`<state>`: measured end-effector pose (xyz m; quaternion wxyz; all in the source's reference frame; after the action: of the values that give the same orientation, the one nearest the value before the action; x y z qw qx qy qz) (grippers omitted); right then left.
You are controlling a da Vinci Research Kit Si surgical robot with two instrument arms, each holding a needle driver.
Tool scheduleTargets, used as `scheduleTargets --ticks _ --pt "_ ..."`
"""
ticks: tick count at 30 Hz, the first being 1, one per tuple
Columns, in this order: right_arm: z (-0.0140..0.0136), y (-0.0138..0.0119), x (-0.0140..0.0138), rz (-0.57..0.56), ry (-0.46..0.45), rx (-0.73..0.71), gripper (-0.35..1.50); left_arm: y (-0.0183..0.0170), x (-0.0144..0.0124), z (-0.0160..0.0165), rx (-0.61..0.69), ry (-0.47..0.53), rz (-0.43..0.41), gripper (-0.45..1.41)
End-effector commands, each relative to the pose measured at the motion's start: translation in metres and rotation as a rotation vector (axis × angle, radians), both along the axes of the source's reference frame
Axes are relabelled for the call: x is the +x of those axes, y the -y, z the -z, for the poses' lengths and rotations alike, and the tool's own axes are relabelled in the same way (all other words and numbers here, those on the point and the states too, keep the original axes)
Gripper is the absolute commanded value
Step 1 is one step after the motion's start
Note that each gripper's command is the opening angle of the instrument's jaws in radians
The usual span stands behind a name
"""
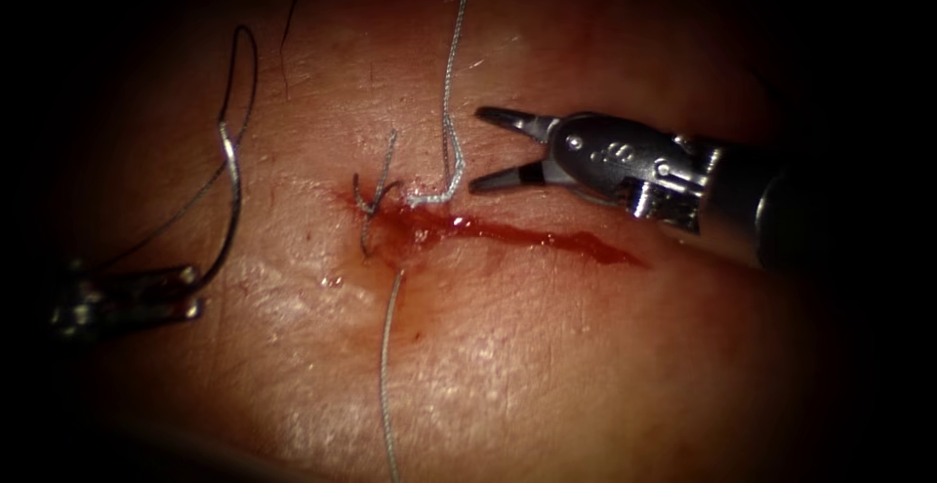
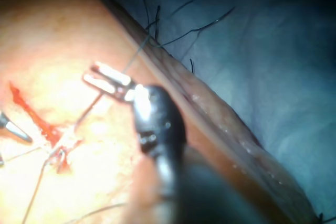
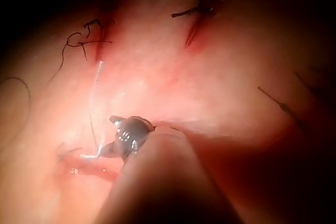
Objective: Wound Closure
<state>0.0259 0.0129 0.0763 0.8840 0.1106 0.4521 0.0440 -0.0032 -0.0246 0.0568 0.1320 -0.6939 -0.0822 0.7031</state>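
Above cut (image 1: 547, 234), right gripper (image 1: 488, 149) spread, nothing held; left gripper (image 1: 190, 293) pinching needle (image 1: 232, 185). Risk: thread (image 1: 449, 141) snagged if loose end missed.

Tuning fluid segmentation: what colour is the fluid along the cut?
Red: the fluid runs as a streak along the cut on the tissue, best seen in the endoscope view.

Endoscope above-front; wrist views close along shafts; all share cut (image 1: 547, 237).

A surgical training lab: a slab of tissue (image 2: 63, 35) with a cut lies on blue drape (image 2: 273, 51), with a robotic needle driver (image 1: 625, 161) over it.
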Motion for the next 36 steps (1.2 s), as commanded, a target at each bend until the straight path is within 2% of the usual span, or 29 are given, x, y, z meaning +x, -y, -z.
scheduleTargets --ticks 1,9,11,12,13,14,20,25,26,27,29,36 --pt "-0.0014 0.0006 0.0011 0.024 0.005 -0.017 1.01 0.001 0.0 -0.0005 0.004 -0.002 -0.002 -0.45" --pt "-0.0018 0.0007 0.0035 0.066 -0.007 -0.046 1.01 0.001 0.0 -0.0004 0.004 -0.001 -0.002 -0.45" --pt "-0.0018 0.0009 0.004 0.084 -0.02 -0.048 0.88 0.001 0.0 -0.0004 0.004 -0.001 -0.002 -0.45" --pt "-0.0019 0.0011 0.004 0.095 -0.025 -0.049 0.54 0.001 0.0 -0.0004 0.004 -0.001 -0.002 -0.45" --pt "-0.0019 0.0013 0.004 0.111 -0.024 -0.042 0.32 0.001 0.0 -0.0004 0.004 -0.001 -0.002 -0.45" --pt "-0.002 0.0016 0.0038 0.166 -0.017 -0.03 -0.35 0.001 0.0 -0.0004 0.004 0.0 -0.002 -0.45" --pt "-0.0014 0.0018 0.0027 0.153 -0.017 -0.061 -0.35 0.001 0.0 -0.0003 0.01 0.001 -0.003 -0.45" --pt "0.0003 0.0002 0.0018 0.072 -0.05 -0.076 -0.35 0.0011 0.0 -0.0003 0.01 0.001 -0.003 -0.45" --pt "0.0005 -0.0002 0.0019 0.04 -0.044 -0.094 0.12 0.0011 -0.0001 -0.0003 0.01 0.001 -0.003 -0.45" --pt "0.0005 -0.0007 0.0021 -0.005 -0.027 -0.121 0.94 0.0011 -0.0001 -0.0003 0.01 0.001 -0.003 -0.45" --pt "0.0004 -0.0014 0.0024 -0.042 -0.025 -0.13 1.36 0.0011 -0.0002 -0.0003 0.01 0.0 -0.006 -0.45" --pt "-0.0002 -0.0022 0.0042 -0.019 -0.018 -0.189 1.33 0.0012 -0.0003 -0.0002 0.016 0.001 -0.006 -0.45"
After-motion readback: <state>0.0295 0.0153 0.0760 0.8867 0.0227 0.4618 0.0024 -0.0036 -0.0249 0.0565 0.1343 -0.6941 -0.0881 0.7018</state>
